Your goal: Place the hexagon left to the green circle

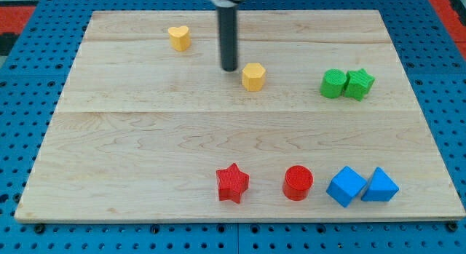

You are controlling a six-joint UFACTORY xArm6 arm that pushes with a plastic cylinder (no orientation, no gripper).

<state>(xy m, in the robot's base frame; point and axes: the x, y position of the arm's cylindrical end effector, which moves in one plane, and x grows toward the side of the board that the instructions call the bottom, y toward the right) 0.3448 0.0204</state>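
Even, bright, diffuse light is falling from above on the pale wooden board (pixel 145 130), leaving no strong glare on its grain. Shadows are staying short and soft: a faint dark fringe is showing beneath the red star-shaped block (pixel 232 183) and the red cylindrical block (pixel 298 183), and along the board's bottom edge. The straight dark rod (pixel 228 36) is appearing slightly blurred near the view's top, and my tip (pixel 229 68) is reading blurred too. The blue perforated surface (pixel 22 101) surrounding the board is rendering saturated; edges are showing mild perspective convergence.
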